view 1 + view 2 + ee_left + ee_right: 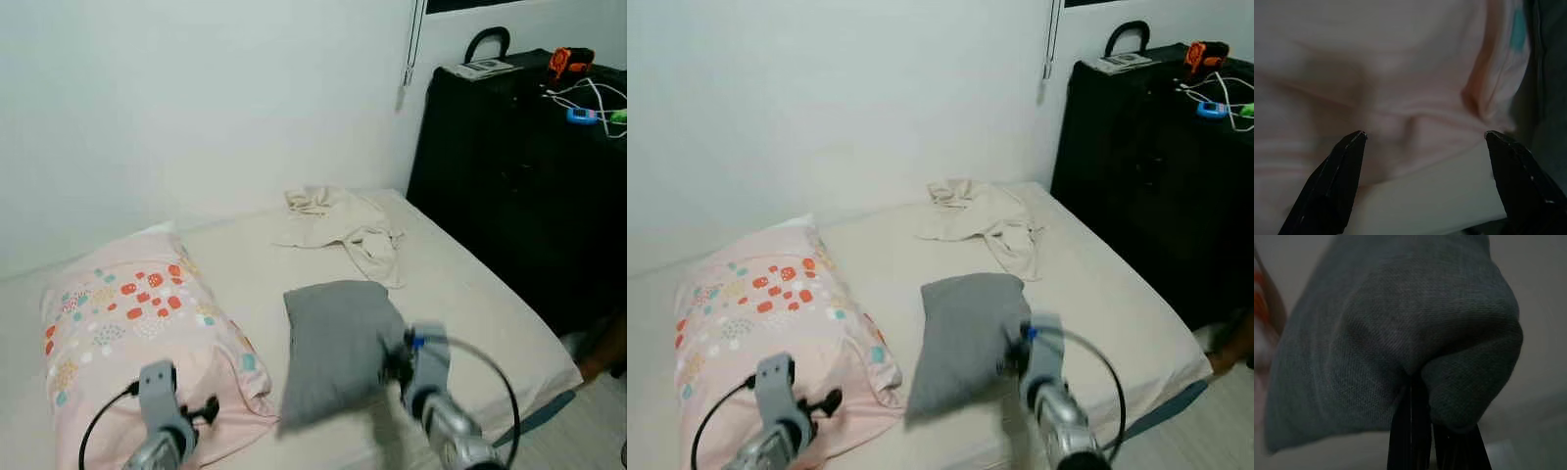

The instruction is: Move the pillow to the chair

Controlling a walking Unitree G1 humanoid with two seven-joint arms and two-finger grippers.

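right wrist view showed the right pincer [1432,431] with its two black fingers pressed together, a fold of the grey pillow [1400,333] pinched between them and bulging over the tips. from the head camera the same pillow [338,348] lay near the front edge of the bed [490,294], its near corner drawn toward the right pincer [397,364], just beside the pink patterned pillow [137,333] on the robot's left. the left pincer [1425,137] hovered over that pink pillow with its fingers spread wide and nothing between them. a crumpled cream garment [343,227] sat farther back on the bed, well apart from the grey pillow, and a black suitcase [509,166] stood at the right by the wall. no chair could be made out in these pictures, so the carry seemed not yet begun, and the step in hand looked like securing and lifting the grey pillow. the grip was on a single corner fold, so the pillow would likely hang and swing; lifting slowly and straight up, clear of the bed edge, would probably keep the fabric from slipping out. bringing the open left pincer under the far side might steady it, provided it did not snag the pink pillow.
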